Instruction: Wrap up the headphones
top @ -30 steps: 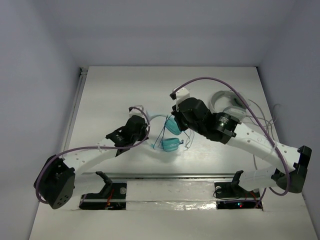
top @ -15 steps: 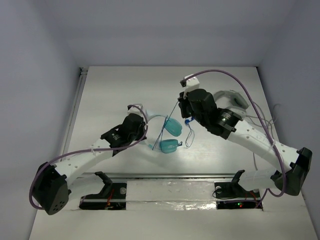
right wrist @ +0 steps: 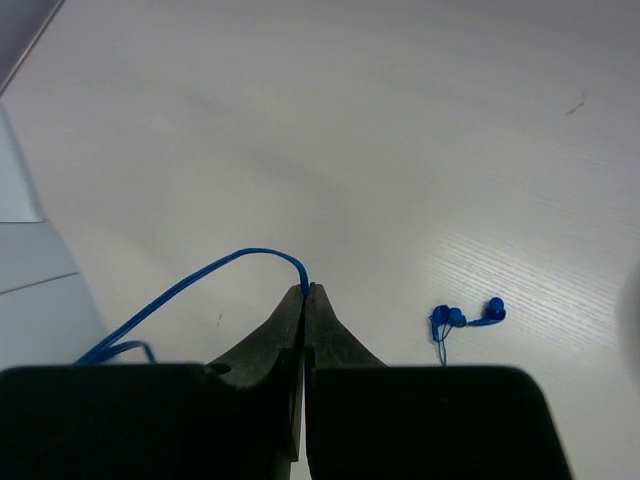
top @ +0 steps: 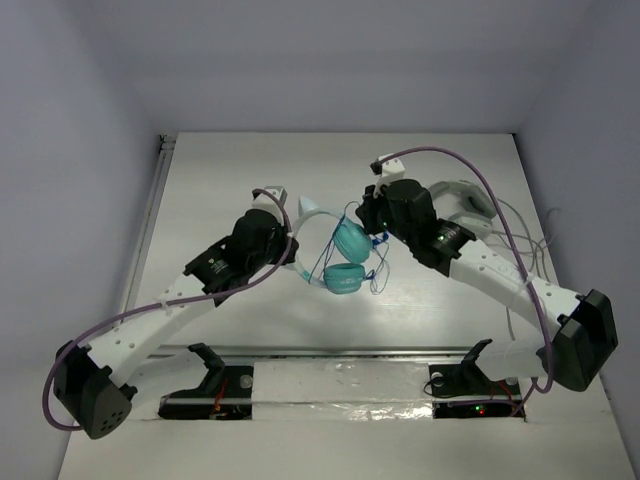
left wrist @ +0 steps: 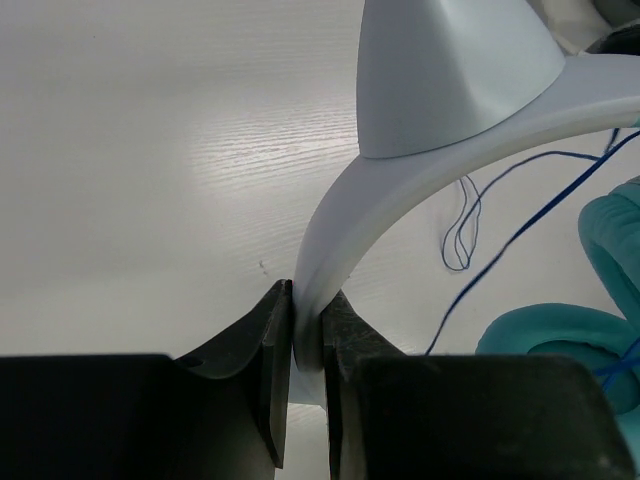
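The headphones have two teal ear cups [top: 349,241] and a pale headband [top: 311,214], and are held up above the table's middle. My left gripper [top: 293,258] is shut on the headband [left wrist: 400,190], which is clamped between the pads [left wrist: 307,330], with the ear cups [left wrist: 560,340] to the right. The thin blue cord [top: 325,262] loops around the cups. My right gripper [top: 372,224] is just right of the cups and is shut on the cord [right wrist: 200,275] at its tips [right wrist: 305,292]. A small blue end piece of the cord [right wrist: 465,318] lies on the table.
White-and-grey headphones [top: 460,198] with pale cables [top: 530,245] lie at the back right, behind my right arm. A metal rail [top: 340,352] runs along the near edge between the arm bases.
My left gripper has moved up with the headband, turning the headphones so that the cups sit closer together. My right gripper moved back with the cord.
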You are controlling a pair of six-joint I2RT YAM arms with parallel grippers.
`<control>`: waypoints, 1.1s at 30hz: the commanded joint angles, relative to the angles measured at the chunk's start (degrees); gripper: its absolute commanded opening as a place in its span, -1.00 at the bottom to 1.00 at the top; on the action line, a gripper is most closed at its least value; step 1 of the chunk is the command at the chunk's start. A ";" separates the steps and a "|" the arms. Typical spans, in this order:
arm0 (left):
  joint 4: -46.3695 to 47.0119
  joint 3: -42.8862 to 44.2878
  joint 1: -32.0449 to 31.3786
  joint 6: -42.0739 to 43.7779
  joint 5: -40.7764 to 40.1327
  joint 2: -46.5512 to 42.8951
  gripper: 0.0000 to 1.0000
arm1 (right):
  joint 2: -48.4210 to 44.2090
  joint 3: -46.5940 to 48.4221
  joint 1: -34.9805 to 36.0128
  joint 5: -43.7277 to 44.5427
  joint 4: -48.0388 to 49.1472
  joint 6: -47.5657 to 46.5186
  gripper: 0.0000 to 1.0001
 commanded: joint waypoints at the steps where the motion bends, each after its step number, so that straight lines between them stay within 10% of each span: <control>1: 2.85 4.90 -0.07 -0.43 2.40 -3.34 -1.00 | -2.45 -2.62 -2.66 -6.88 8.46 3.20 -1.00; 14: 3.29 13.77 -0.07 -1.66 7.32 -1.85 -1.00 | -2.10 -14.58 -7.94 -30.70 30.43 10.50 -0.78; 33: 4.61 20.99 7.83 -8.60 15.67 2.19 -1.00 | 0.71 -24.60 -7.94 -29.22 41.77 15.33 -0.25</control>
